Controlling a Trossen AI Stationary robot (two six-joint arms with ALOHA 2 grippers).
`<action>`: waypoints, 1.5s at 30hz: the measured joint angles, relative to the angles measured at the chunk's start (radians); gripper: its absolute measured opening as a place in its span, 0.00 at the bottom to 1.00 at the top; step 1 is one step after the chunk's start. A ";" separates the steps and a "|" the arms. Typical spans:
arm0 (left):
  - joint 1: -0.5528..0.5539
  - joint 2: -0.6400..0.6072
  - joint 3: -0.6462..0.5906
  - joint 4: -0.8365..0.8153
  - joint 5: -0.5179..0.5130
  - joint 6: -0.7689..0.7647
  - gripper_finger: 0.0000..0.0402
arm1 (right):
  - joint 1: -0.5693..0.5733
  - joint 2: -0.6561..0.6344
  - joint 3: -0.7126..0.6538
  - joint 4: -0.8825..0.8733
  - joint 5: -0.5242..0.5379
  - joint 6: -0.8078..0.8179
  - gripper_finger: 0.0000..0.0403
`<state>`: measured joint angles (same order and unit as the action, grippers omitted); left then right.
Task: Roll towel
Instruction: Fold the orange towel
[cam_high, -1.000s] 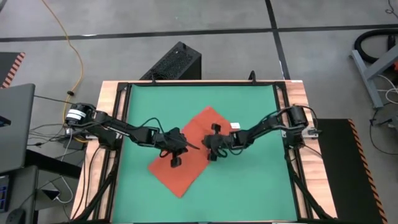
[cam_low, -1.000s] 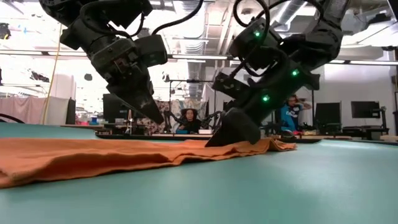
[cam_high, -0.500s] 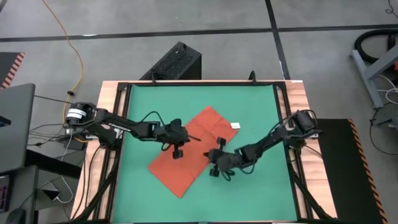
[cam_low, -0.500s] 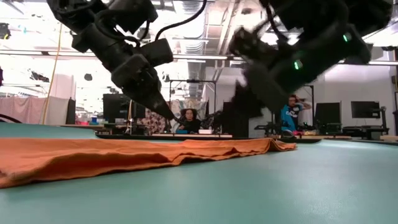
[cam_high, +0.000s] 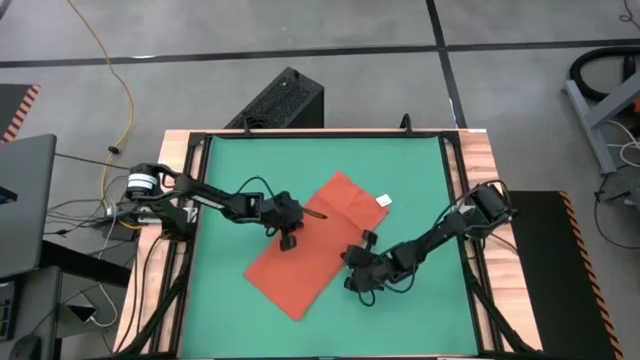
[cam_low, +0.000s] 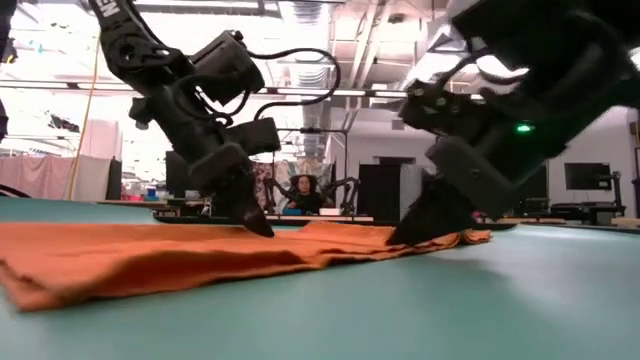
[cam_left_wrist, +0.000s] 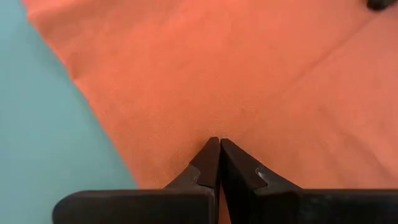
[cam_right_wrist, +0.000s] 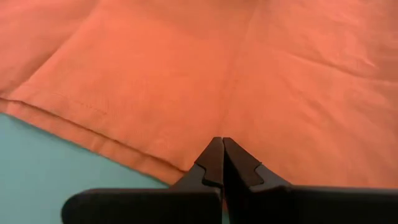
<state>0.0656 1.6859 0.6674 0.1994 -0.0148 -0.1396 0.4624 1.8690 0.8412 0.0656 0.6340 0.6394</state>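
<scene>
towel (cam_high: 308, 250): soft, floppy, grab an edge
left gripper (cam_left_wrist: 219, 144): pinched shut, tip on towel
right gripper (cam_right_wrist: 222, 144): shut, at towel's edge

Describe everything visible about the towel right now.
The towel is a rust-orange soft cloth lying flat and unrolled, set diagonally on the green table, with a fold line along it and a small white tag at one edge. The left gripper and right gripper, both shut, press their tips onto it.
</scene>
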 joint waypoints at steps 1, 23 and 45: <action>-0.008 0.000 0.000 -0.002 0.010 -0.036 0.00 | 0.011 0.000 0.001 -0.039 0.021 0.036 0.05; -0.166 -0.097 0.003 0.039 -0.176 -0.151 0.00 | -0.049 -0.160 -0.006 -0.197 0.086 -0.122 0.05; -0.199 -0.153 -0.214 0.337 -0.088 -0.008 0.25 | -0.075 -0.179 -0.004 -0.178 0.003 -0.265 0.48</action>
<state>-0.1337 1.5330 0.4530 0.5362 -0.1028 -0.1479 0.3874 1.6897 0.8371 -0.1124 0.6366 0.3745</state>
